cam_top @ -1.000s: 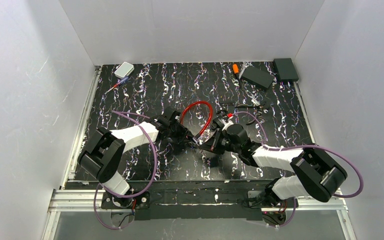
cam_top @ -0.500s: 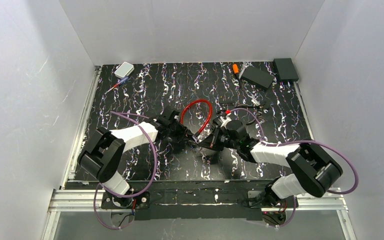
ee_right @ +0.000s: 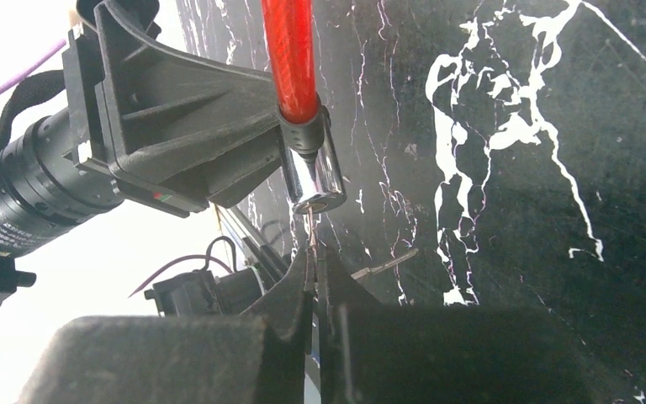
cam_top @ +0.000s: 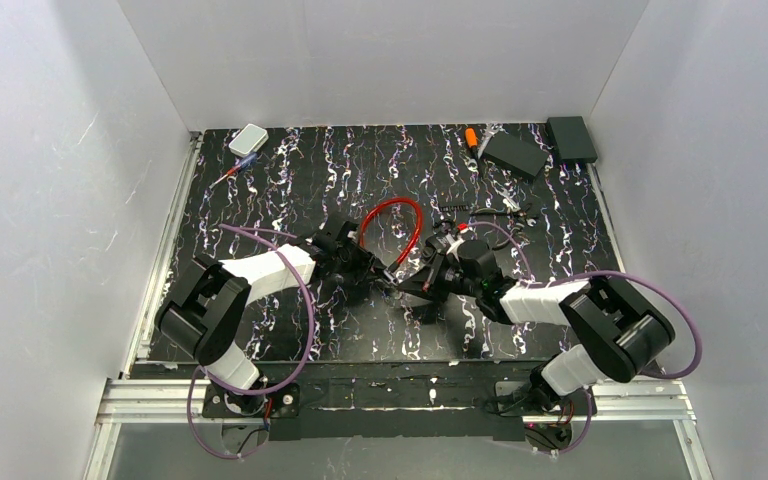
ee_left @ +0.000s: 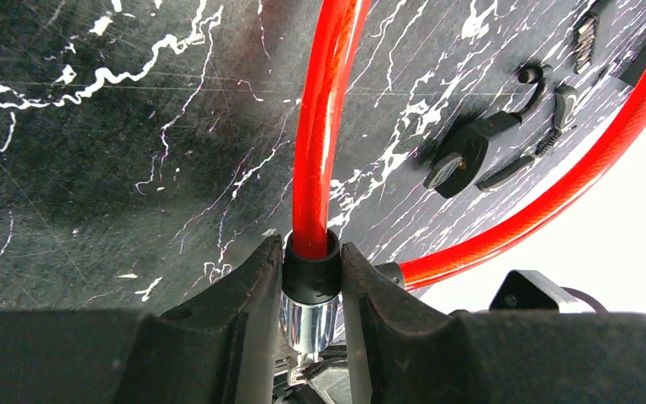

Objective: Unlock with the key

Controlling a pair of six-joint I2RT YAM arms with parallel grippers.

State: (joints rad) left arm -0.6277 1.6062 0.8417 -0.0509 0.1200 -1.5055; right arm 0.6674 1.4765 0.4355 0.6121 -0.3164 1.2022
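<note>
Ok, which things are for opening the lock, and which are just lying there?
For the job: red cable lock, key, left gripper, right gripper.
Just lying about: white box, black boxes, orange-tipped tool.

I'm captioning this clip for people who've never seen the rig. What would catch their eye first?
The red cable lock, its loop bright against the black marbled table at mid-table. Both arms meet at its chrome end: the left gripper clamps the collar, and the right gripper pinches a thin key right at the barrel's mouth.
</note>
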